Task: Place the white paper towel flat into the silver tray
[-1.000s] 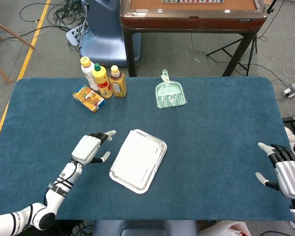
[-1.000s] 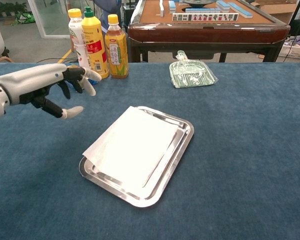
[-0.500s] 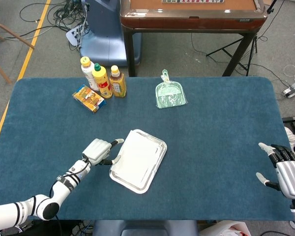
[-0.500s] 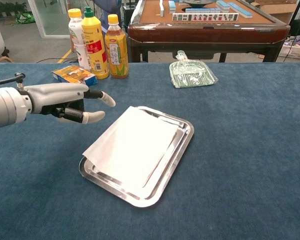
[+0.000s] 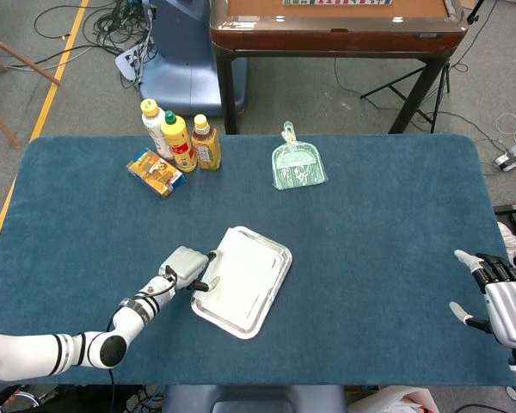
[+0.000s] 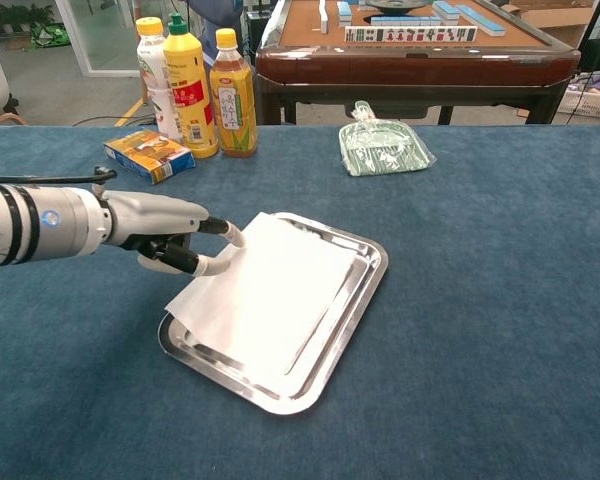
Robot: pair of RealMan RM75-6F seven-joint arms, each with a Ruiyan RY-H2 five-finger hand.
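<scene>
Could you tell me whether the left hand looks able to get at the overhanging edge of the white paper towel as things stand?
Probably yes: the left hand is already at the white paper towel's left edge, which overhangs the silver tray, and nothing lies between them.

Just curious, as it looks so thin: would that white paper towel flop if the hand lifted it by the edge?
Probably. The paper towel looks thin, and its edge overhangs the silver tray, so it likely droops. It seems light enough that the left hand could slide or crumple it.
</scene>
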